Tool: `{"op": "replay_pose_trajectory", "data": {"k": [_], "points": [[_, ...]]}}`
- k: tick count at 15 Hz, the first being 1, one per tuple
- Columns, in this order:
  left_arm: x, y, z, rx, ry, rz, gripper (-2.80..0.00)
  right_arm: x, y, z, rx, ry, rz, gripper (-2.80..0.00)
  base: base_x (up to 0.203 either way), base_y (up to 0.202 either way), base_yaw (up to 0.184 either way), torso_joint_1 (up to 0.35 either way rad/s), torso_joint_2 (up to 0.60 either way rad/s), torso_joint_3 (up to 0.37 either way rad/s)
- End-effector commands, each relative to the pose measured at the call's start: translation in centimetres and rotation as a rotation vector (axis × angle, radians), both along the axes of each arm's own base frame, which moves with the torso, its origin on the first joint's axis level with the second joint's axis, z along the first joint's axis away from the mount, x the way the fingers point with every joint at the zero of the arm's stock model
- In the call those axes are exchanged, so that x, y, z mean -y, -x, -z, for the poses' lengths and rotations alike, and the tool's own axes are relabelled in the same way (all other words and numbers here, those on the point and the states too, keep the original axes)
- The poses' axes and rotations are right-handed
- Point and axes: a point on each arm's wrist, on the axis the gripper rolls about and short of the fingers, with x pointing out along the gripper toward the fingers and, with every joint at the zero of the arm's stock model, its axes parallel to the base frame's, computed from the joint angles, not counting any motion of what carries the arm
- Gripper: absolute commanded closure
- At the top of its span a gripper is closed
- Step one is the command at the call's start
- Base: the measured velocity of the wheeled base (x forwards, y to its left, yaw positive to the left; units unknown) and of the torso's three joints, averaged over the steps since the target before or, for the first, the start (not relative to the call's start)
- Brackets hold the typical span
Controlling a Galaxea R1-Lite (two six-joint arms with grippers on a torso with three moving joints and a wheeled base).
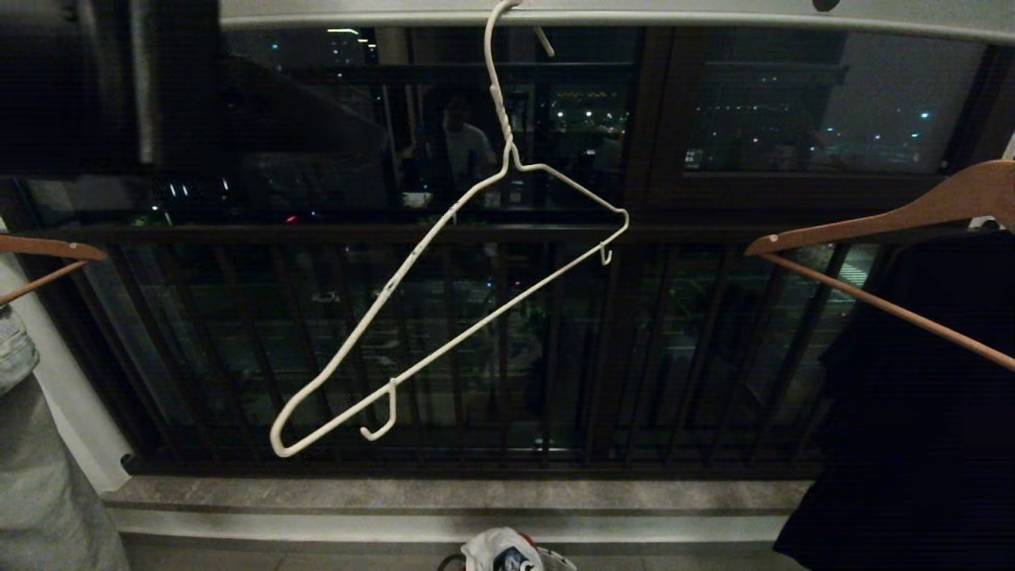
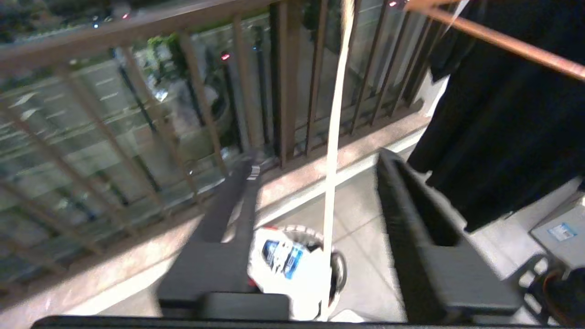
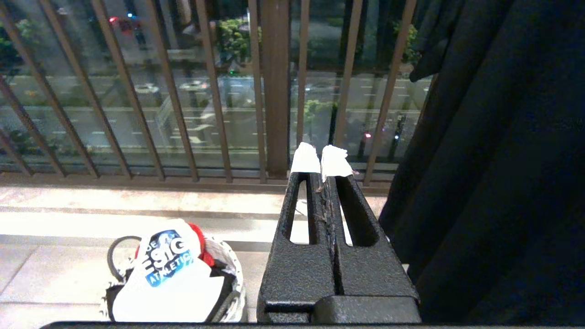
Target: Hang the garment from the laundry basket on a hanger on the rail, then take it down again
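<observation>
The white wire hanger (image 1: 499,103) hangs tilted by its hook from the pale rail (image 1: 714,17). It is bare. The white T-shirt with the blue logo (image 1: 499,551) lies bunched in the laundry basket (image 2: 297,228) on the floor below. My left gripper (image 2: 315,160) is open, raised above the basket. The hanger wire (image 2: 332,160) runs between its fingers without touching either. My right gripper (image 3: 320,160) is shut and empty, parked low beside the basket (image 3: 231,274), where the garment (image 3: 169,283) lies over a red cloth (image 3: 201,242).
Brown wooden hangers flank the wire one: one at the left (image 1: 47,250), one at the right (image 1: 888,218) carrying a black garment (image 1: 920,412). The dark barred balcony railing (image 1: 507,341) and a stone ledge (image 1: 444,496) stand behind. A grey cloth (image 1: 40,476) hangs at the far left.
</observation>
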Motion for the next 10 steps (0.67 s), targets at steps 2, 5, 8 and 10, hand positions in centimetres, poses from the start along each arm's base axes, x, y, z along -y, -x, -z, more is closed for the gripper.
{"op": "replay_pose_trajectory", "data": {"k": [2, 5, 8, 10], "points": [[-4.7, 1.9, 2.0, -0.031, 0.033, -0.169, 0.00, 0.0, 0.0, 0.0, -0.001, 0.000, -0.001, 0.00, 0.000, 0.000, 0.000, 0.000, 0.00, 0.000], [-9.0, 6.2, 3.7, 0.002, 0.101, -0.292, 0.00, 0.0, 0.0, 0.0, -0.001, -0.001, -0.001, 0.00, 0.000, 0.000, 0.000, 0.000, 0.00, 0.000], [-12.3, 11.6, 7.4, 0.079, 0.169, -0.432, 0.00, 0.0, 0.0, 0.0, -0.001, 0.001, -0.001, 0.00, 0.000, 0.000, 0.000, 0.000, 0.00, 0.000], [-13.2, 14.9, 9.8, 0.146, 0.197, -0.567, 0.00, 0.0, 0.0, 0.0, -0.001, -0.001, -0.001, 0.00, 0.000, 0.000, 0.000, 0.000, 0.00, 0.000]]}}
